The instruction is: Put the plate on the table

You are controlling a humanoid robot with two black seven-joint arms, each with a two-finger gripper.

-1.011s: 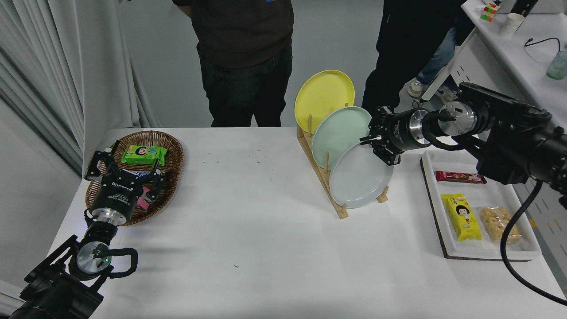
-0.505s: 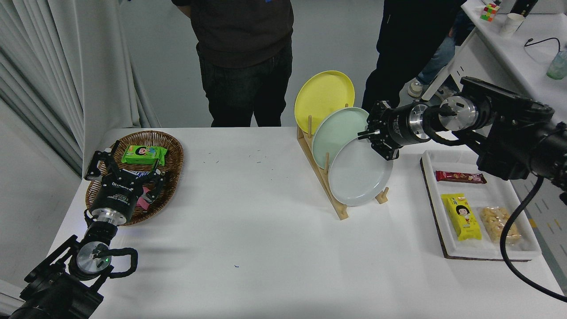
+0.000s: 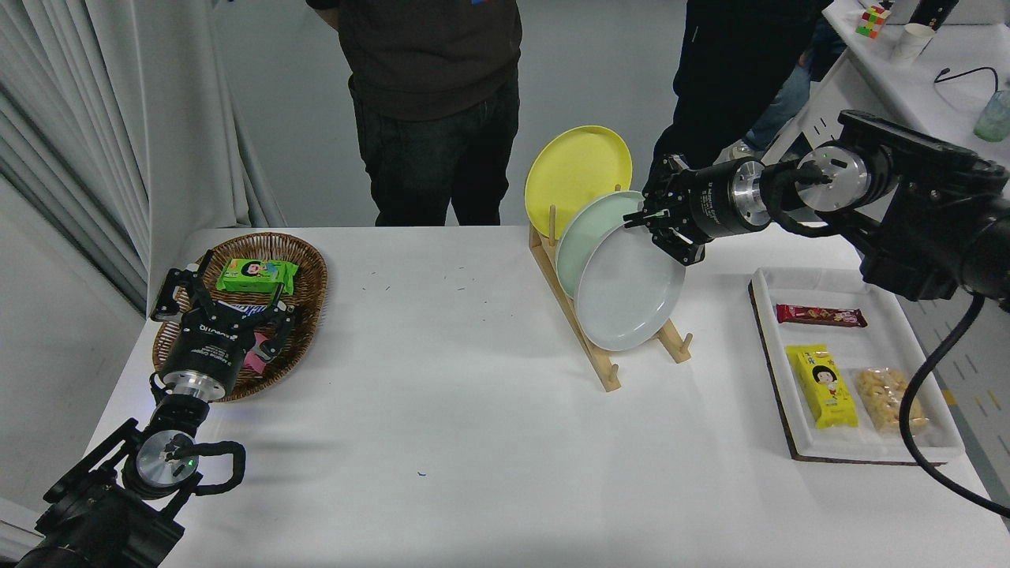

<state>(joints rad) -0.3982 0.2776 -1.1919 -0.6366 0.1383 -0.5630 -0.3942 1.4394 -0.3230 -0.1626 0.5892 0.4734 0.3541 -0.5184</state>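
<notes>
The pale grey plate [image 3: 630, 290] hangs tilted just above the front slot of the wooden rack [image 3: 601, 361]. My right gripper [image 3: 655, 229] is shut on the plate's upper right rim and holds it up. Behind it the mint green plate [image 3: 588, 229] and the yellow plate [image 3: 576, 170] stand in the rack. The white table [image 3: 473, 442] spreads below. My left gripper [image 3: 217, 296] is parked at the lower left, over the wicker basket [image 3: 304, 260], fingers spread.
A white tray [image 3: 769, 304] with snacks lies at the right. The basket holds a green packet [image 3: 256, 276]. Two people stand at the far side of the table, one [image 3: 434, 102] in the middle and one [image 3: 726, 79] right behind the rack.
My right gripper has moved up and to the left with the grey plate. The plate's lower edge has risen out of the rack's front slot.
</notes>
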